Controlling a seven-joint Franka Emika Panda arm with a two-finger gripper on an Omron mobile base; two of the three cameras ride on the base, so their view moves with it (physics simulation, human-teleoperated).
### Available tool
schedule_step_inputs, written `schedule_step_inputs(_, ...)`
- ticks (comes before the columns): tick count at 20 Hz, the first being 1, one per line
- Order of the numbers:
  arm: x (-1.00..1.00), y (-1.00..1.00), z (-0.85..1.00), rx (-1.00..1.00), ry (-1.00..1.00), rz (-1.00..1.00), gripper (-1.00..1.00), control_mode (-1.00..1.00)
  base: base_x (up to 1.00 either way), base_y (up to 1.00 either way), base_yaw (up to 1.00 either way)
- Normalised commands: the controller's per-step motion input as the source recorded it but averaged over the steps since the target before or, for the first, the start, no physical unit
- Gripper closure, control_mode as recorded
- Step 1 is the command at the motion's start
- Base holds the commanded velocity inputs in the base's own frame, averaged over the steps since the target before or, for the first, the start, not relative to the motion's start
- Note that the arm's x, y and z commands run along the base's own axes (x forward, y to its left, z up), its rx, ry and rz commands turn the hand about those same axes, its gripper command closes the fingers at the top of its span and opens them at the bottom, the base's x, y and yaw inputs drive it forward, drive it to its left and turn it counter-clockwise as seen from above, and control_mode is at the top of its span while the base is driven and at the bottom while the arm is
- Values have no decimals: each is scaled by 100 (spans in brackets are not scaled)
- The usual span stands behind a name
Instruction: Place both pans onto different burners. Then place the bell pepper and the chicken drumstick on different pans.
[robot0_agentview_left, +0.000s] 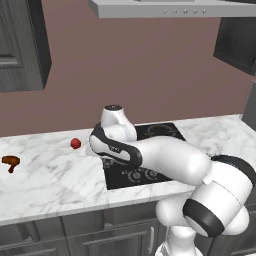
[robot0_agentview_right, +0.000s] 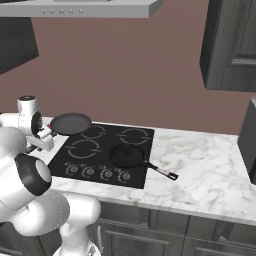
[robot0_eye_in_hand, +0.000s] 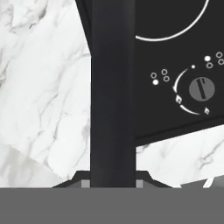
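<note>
White marble counter (robot0_agentview_right: 200, 165) runs beneath a mauve wall, with a black glass cooktop (robot0_agentview_right: 125, 145) set into it. At the cooktop's left edge, the gripper (robot0_agentview_right: 46, 134) is clamped on the long handle (robot0_eye_in_hand: 112, 87) of the wide grey pan (robot0_agentview_right: 70, 123), holding it lifted above the rear left burner (robot0_agentview_right: 93, 132). The smaller black pan (robot0_agentview_right: 127, 156) sits on the front right burner. Further left on the counter lie the red bell pepper (robot0_agentview_left: 75, 143) and, well apart, the chicken drumstick (robot0_agentview_left: 10, 161).

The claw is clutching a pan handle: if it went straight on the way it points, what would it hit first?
Probably the marble counter beside the cooktop's edge, below the held handle; depth is unclear.
</note>
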Motion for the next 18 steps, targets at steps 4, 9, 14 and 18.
schedule_step_inputs(4,0,-34,-1,0,0,-8,100,-100,0,0,0)
schedule_step_inputs(9,0,-20,-1,0,0,-9,100,-100,0,0,0)
schedule_step_inputs(14,0,-3,-22,0,0,-11,100,-100,0,0,0)
schedule_step_inputs(18,0,0,-18,0,0,-10,100,-100,0,0,0)
